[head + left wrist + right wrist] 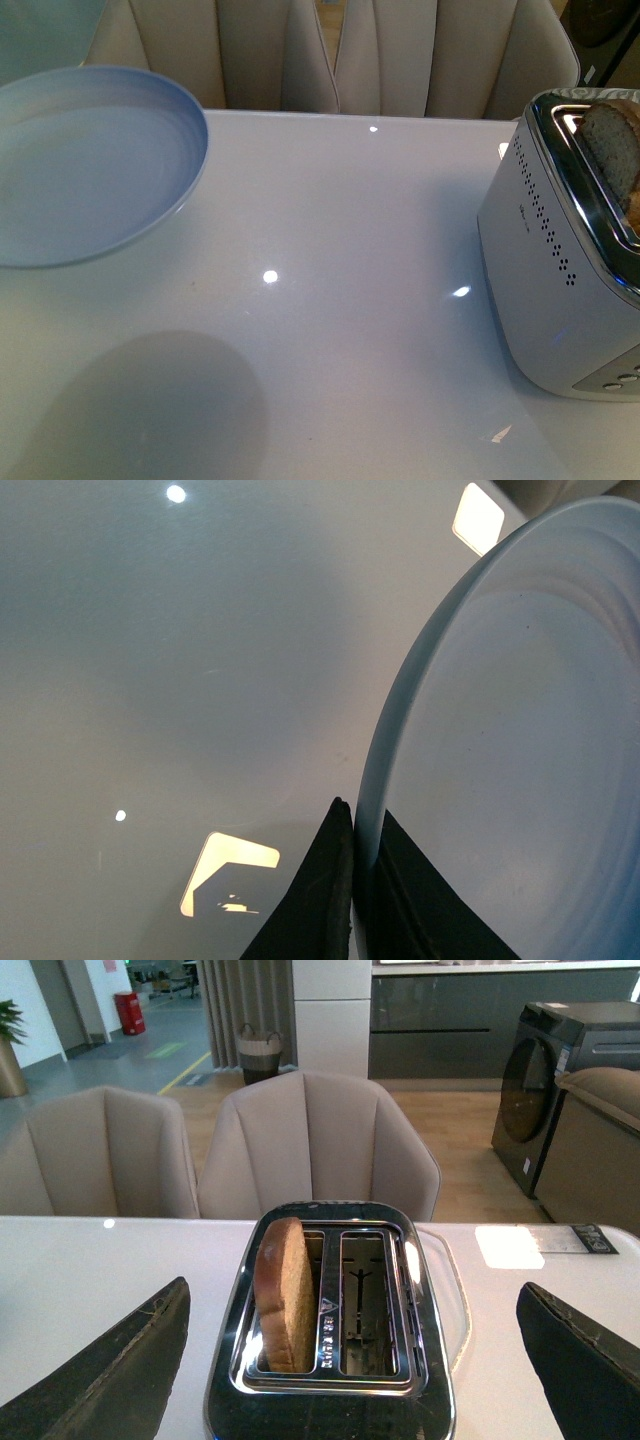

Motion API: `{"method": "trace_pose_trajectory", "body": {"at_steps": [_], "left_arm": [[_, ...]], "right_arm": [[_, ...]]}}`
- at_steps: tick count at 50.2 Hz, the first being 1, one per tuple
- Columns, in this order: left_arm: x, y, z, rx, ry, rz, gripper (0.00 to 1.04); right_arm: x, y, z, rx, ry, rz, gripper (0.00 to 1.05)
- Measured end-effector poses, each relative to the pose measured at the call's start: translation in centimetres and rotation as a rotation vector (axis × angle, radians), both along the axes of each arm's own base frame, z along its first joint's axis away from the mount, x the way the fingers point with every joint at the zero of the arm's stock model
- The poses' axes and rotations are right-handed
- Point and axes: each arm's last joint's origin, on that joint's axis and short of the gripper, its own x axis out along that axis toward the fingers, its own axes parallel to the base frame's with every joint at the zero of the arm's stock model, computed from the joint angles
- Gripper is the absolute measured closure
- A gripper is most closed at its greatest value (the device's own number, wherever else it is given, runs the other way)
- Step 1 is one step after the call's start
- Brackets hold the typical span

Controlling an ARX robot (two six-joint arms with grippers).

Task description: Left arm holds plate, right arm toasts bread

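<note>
One plate (90, 170) at ten o'clock, one toaster (550, 270) at three o'clock, two slots (363, 1305), one bread slice (283, 1295), two chairs (315, 1145), perhaps three.

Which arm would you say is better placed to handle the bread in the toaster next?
Right: the right gripper is open, facing the toaster and bread; the left gripper is clamped on the plate.

Front: down onto table (350, 250);
Left wrist: close beside plate (520, 730);
Right wrist: above toaster (325, 1332), shared with front
</note>
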Motion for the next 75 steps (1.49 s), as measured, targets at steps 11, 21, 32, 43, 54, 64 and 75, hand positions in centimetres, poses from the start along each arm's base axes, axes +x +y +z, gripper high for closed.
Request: {"method": "trace_pose_trajectory", "body": {"at_steps": [11, 21, 32, 43, 54, 64, 75], "left_arm": [[-0.5, 1.9, -3.5, 0.028, 0.031, -0.026, 1.02], [-0.7, 3.3, -6.1, 0.049, 0.06, -0.048, 1.02], [-0.6, 4.9, -8.7, 0.068, 0.091, -0.041, 1.02], [-0.9, 6.0, -11.4, 0.085, 0.097, -0.049, 1.02], [-1.4, 6.4, -13.5, 0.088, 0.124, -0.037, 1.02], [-2.0, 6.2, -15.4, 0.084, 0.156, -0.044, 1.02], [-2.2, 6.0, -16.1, 0.085, 0.161, -0.044, 1.02]], "right_arm": [[0.0, 0.0, 0.0, 0.0, 0.0, 0.0, 0.09], [0.0, 0.0, 0.0, 0.0, 0.0, 0.0, 0.09], [0.0, 0.0, 0.0, 0.0, 0.0, 0.0, 0.09], [0.0, 0.0, 0.0, 0.0, 0.0, 0.0, 0.09], [0.0, 0.0, 0.0, 0.0, 0.0, 0.0, 0.09], [0.0, 0.0, 0.0, 0.0, 0.0, 0.0, 0.09], [0.0, 0.0, 0.0, 0.0, 0.0, 0.0, 0.09]]}}
